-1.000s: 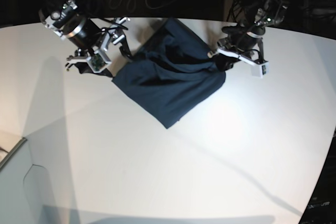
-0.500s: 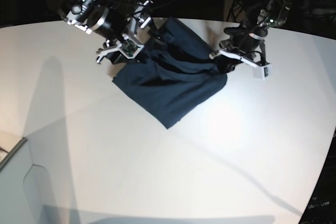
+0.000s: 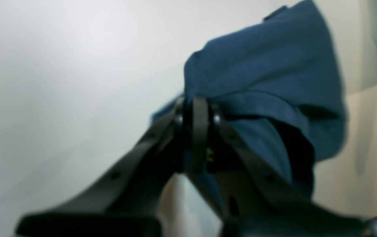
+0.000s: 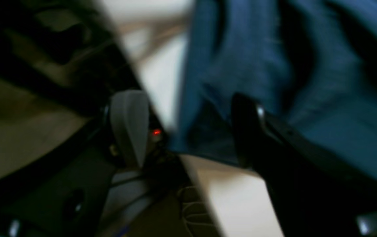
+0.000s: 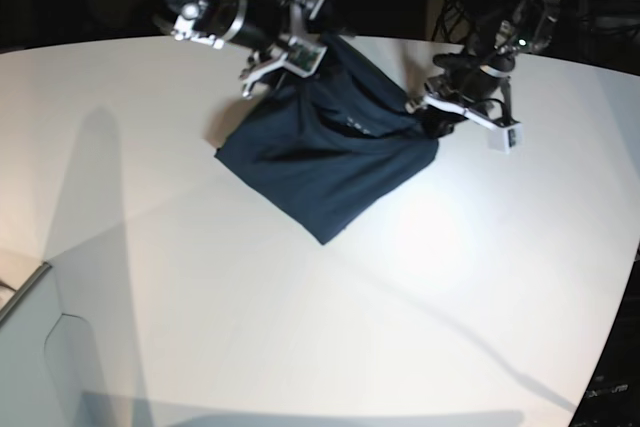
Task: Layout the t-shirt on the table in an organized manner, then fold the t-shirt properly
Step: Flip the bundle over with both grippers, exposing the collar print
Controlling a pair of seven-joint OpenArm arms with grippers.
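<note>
One dark blue t-shirt (image 5: pixel 325 162) lies rumpled near the far edge of the white table (image 5: pixel 300 327), whose near half is bare, with the left gripper (image 3: pixel 195 113) pinched tight on a fold of it and the right gripper (image 4: pixel 188 128) spread wide by its far corner, holding nothing.

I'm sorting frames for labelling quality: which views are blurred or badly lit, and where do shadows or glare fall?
Base view: slightly soft, the moving right arm blurred; bright glare on the table beside the t-shirt, long soft shadows at left and lower right. Left wrist view: fingers out of focus, cloth soft, table evenly lit. Right wrist view: dark and smeared throughout, with one small red light.
</note>
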